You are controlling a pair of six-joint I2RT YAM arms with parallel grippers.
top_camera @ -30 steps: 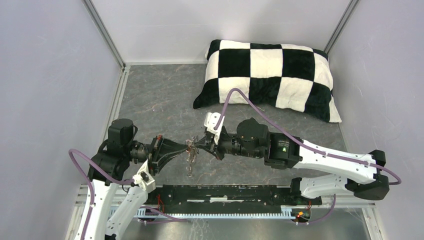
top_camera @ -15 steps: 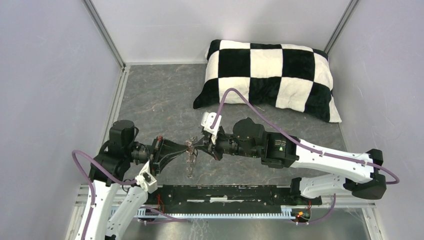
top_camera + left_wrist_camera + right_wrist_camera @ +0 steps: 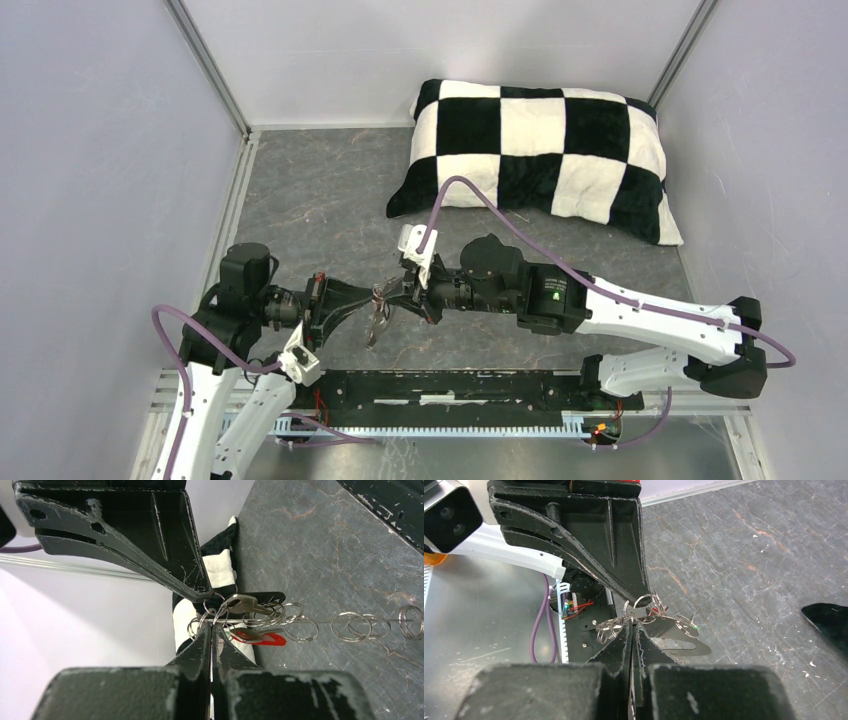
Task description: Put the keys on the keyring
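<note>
Pinching silver metal keys-and-rings cluster (image 3: 242,603) in left claw (image 3: 212,630) and right claw (image 3: 631,626), before black-and-white checked pillow (image 3: 545,150).

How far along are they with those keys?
Done: the tangled rings are picked up, hanging between the left gripper and right gripper. In hand: both are shut on them, a red-tagged key among them. Left: I cannot tell which keys are threaded yet.

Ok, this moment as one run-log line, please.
left claw: shut on bunch of silver wire rings | right claw: shut on same bunch | red-tagged key: in bunch
</note>
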